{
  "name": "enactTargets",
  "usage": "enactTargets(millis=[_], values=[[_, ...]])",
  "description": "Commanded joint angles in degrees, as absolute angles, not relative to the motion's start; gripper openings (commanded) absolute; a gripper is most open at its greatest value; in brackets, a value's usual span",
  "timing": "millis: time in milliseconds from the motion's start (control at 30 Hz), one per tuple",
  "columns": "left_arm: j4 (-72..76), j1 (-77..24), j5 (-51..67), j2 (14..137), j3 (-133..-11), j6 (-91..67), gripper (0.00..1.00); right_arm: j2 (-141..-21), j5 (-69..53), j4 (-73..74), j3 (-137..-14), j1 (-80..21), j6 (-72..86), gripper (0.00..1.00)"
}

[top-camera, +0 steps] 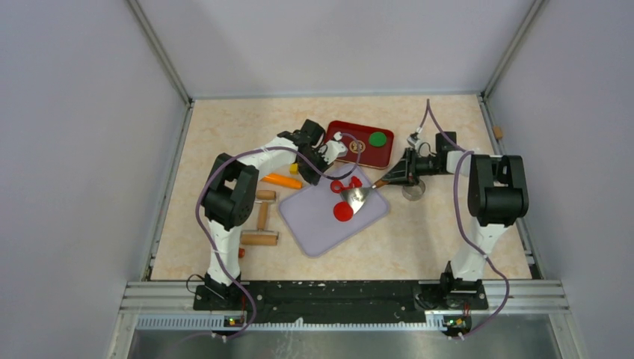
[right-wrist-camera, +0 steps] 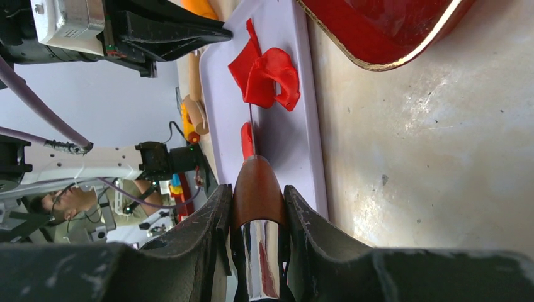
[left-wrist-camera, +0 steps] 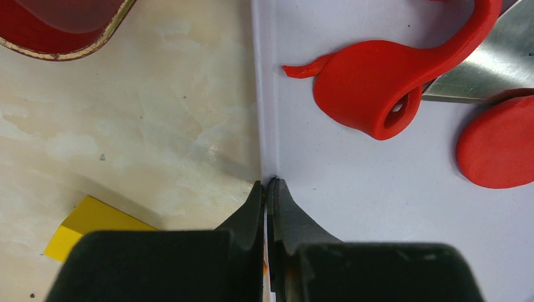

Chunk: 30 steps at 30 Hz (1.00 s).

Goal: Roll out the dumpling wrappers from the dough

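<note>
L claw (left-wrist-camera: 267,185) pinched fully closed, empty, tips at edge of lilac board (left-wrist-camera: 378,207). Dough (left-wrist-camera: 365,88), a curly red scrap, lies on board nearby. Round red wrapper (left-wrist-camera: 497,148) flat on board to its right, metal blade (left-wrist-camera: 491,63) at its rim, maybe touching. R claw (right-wrist-camera: 255,189) clamped part-open on tool's brown handle (right-wrist-camera: 254,211).

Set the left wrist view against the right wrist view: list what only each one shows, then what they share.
Left wrist only: the flat shiny blade face of the spatula. Right wrist only: the right gripper clamped on that spatula's wooden handle, and a person in the background. Shared: the shut left gripper, the lilac board, the red tray, the curled dough and the round wrapper.
</note>
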<state>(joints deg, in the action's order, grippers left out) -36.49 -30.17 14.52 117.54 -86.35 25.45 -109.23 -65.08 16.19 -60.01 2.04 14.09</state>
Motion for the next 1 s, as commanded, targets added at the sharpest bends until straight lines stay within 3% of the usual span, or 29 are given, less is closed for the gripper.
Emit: enactTargets(millis=[0,167,533,967], values=[[-35.2,-31.0,14.1,117.8,-88.0,26.4,0.00,-110.1,-68.2,13.0,-59.8,2.2,15.5,0.00],[-35.2,-31.0,14.2,117.7,-88.1,26.3,0.00,-111.0,-66.3,16.5,-61.4,2.2,11.9,0.00],[-34.9,-31.0,13.8,117.4,-87.6,26.3,0.00,-114.5,-63.4,38.9,-68.3,2.1,-5.7,0.00],[-35.2,-31.0,13.3,116.3,-86.7,26.7,0.00,-115.3,-68.3,14.4,-60.0,1.9,13.4,0.00]])
